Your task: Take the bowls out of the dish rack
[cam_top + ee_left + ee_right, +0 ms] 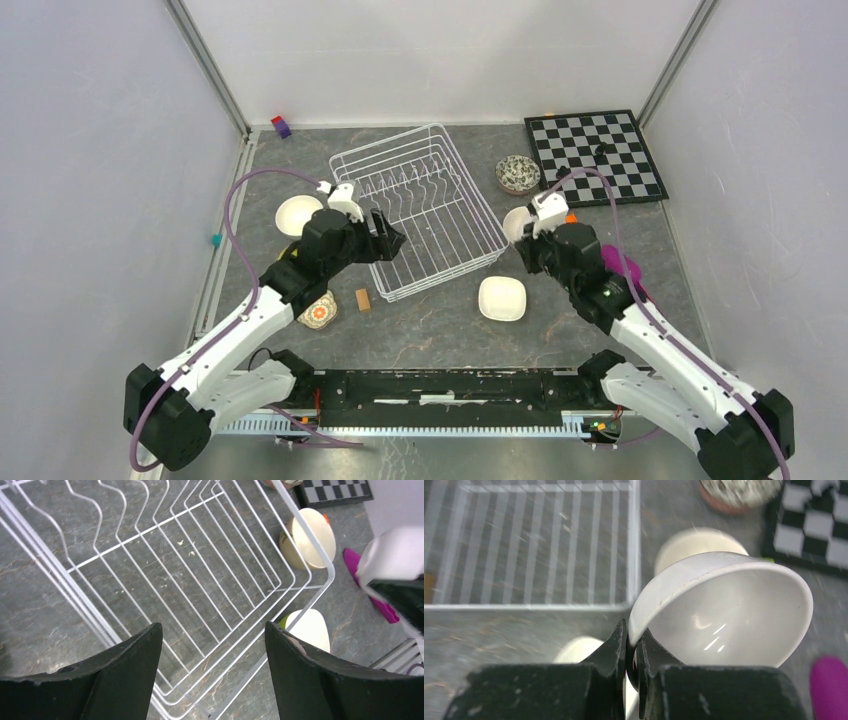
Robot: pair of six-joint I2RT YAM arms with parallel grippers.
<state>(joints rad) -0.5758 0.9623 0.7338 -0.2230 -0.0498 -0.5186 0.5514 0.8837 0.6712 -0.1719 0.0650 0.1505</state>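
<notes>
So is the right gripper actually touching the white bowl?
Touching. The right wrist view shows the right gripper pinched on the rim of the white bowl, one finger on each side of the wall with no gap.

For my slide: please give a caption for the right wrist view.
Right gripper pinching a white bowl by its rim, beside the dish rack.

A fixed camera is looking down from high behind the near edge, taking in the whole table (420, 330). The left wrist camera is peering down, close over the dish rack (190, 580). The right wrist camera is sitting so near a white bowl (724, 615) that it is filling half its frame. All three are sharing the rack and chessboard (595, 155).
</notes>
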